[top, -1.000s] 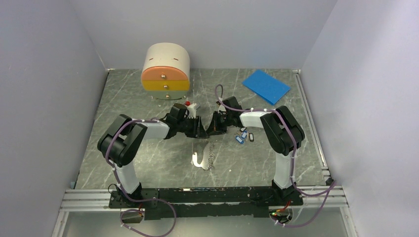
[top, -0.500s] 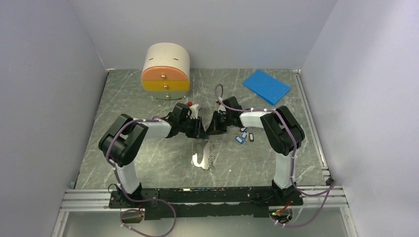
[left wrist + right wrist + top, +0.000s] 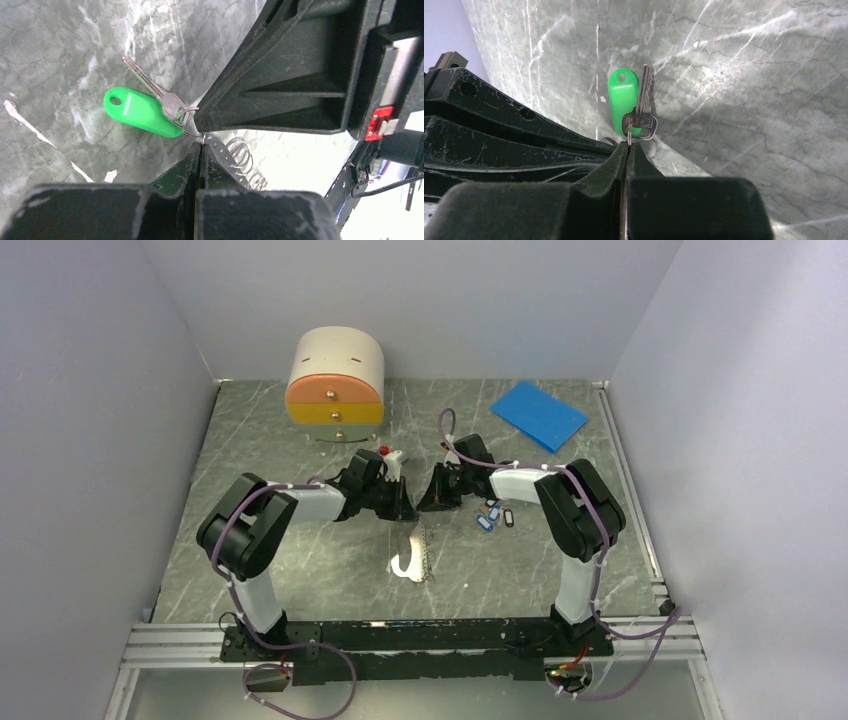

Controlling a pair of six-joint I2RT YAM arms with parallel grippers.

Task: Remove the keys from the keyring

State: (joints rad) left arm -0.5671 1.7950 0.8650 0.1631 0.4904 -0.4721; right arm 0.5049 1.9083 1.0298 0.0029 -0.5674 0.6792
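The keys, a bright green tag [image 3: 140, 111] with a silvery key [image 3: 150, 85], hang just above the table on a small wire ring [image 3: 188, 119]. They also show in the right wrist view as tag [image 3: 622, 100] and key [image 3: 643, 107]. The keyring [image 3: 422, 550], a perforated metal strip with wire loops [image 3: 227, 152], trails toward the near edge. My left gripper [image 3: 201, 145] is shut on its top end. My right gripper [image 3: 628, 145] is shut on the keys' small ring. Both grippers meet tip to tip, left [image 3: 402, 505] and right [image 3: 427, 502]. The keys are hidden in the top view.
Small blue and black tags [image 3: 493, 515] lie just right of the right gripper. A small red and white item [image 3: 388, 453] lies behind the left gripper. A rounded drawer unit [image 3: 336, 385] stands at the back left. A blue sheet [image 3: 538, 414] lies at the back right.
The hanging keyring strip is still curled below the grippers. The right gripper has shifted slightly away from the bases. The left gripper has shut, the right one stays shut, and both stay tip to tip.
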